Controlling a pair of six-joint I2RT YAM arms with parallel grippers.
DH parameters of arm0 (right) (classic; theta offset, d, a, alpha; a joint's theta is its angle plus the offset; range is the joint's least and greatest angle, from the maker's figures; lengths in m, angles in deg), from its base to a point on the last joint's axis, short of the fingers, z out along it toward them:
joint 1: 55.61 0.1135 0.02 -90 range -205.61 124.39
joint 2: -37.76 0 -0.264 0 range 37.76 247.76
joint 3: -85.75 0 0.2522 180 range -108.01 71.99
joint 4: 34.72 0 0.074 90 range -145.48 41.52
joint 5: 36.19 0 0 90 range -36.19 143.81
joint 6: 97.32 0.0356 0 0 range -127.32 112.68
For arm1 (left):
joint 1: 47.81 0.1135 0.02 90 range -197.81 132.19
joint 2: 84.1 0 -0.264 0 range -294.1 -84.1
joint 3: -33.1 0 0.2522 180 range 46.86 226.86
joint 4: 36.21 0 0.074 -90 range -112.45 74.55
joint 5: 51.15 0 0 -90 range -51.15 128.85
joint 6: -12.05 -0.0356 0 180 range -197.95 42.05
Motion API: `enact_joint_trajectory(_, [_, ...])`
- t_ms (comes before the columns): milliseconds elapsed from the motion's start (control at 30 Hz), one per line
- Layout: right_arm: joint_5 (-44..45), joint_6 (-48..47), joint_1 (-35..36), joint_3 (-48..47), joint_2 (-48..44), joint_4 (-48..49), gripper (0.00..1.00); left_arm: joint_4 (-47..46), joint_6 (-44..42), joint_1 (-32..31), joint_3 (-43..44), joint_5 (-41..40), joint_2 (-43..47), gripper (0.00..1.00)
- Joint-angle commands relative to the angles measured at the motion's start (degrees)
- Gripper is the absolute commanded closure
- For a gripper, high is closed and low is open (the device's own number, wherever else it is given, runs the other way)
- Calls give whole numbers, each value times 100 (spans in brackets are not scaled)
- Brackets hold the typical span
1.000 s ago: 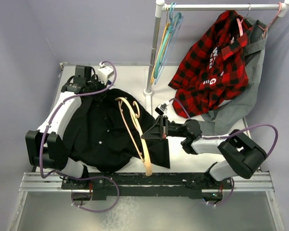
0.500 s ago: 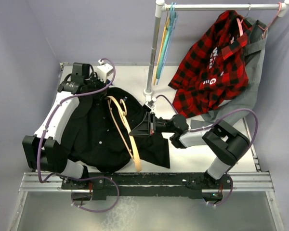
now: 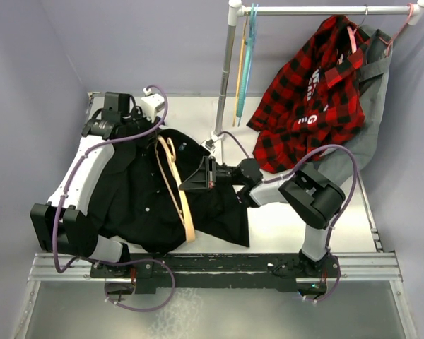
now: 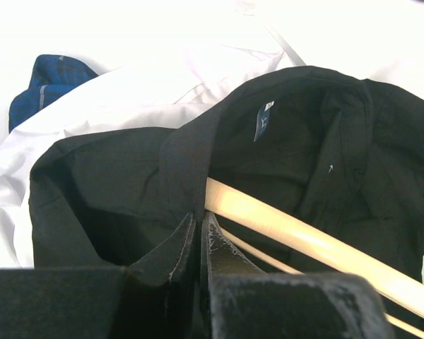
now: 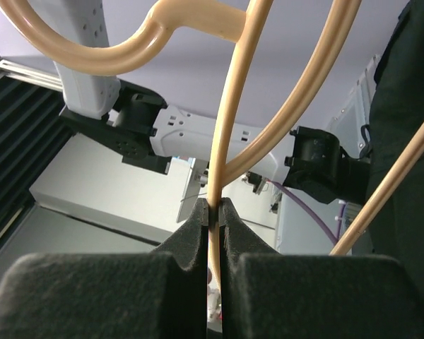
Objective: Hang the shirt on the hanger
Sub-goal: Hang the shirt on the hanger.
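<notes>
Hanger [image 3: 186,215] runs near-to-far over the shirt [image 3: 138,201], hook far. Right tool [image 5: 215,208] is clenched on it, and left tool [image 4: 200,224] pinches the shirt's collar.

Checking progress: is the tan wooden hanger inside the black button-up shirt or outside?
Partly in: one end of the tan wooden hanger sits under the black button-up shirt; rest exposed.

The shirt [image 3: 145,205] lies on the table [image 3: 283,226] at centre left of the frame, with the hanger [image 3: 186,215] across its middle. The left tool [image 4: 198,229] sits at the shirt's upper edge and the right tool [image 5: 215,208] just right of the hanger. At upper right, another shirt [image 3: 311,92] hangs from a rail [image 3: 318,10].
</notes>
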Motion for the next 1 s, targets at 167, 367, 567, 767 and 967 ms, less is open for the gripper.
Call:
enact_joint_trajectory(167, [-492, 52, -744, -569, 639, 1782, 100, 85, -65, -34, 109, 198, 583, 93])
enact_joint_trajectory(367, [-761, 422, -935, -1307, 1518, 1782, 100, 105, -145, -34, -63, 465, 746, 93])
enact_joint_trajectory(567, [-1013, 608, -1031, -1975, 2054, 1782, 88, 72, -330, -34, -307, 457, 799, 93])
enact_joint_trajectory(767, [-1221, 264, -1272, -1639, 2027, 1775, 28, -128, -353, -34, -592, 395, 877, 93])
enact_joint_trajectory(967, [-1443, -238, -1337, -970, 1730, 1670, 12, -196, -320, -34, -674, 443, 871, 94])
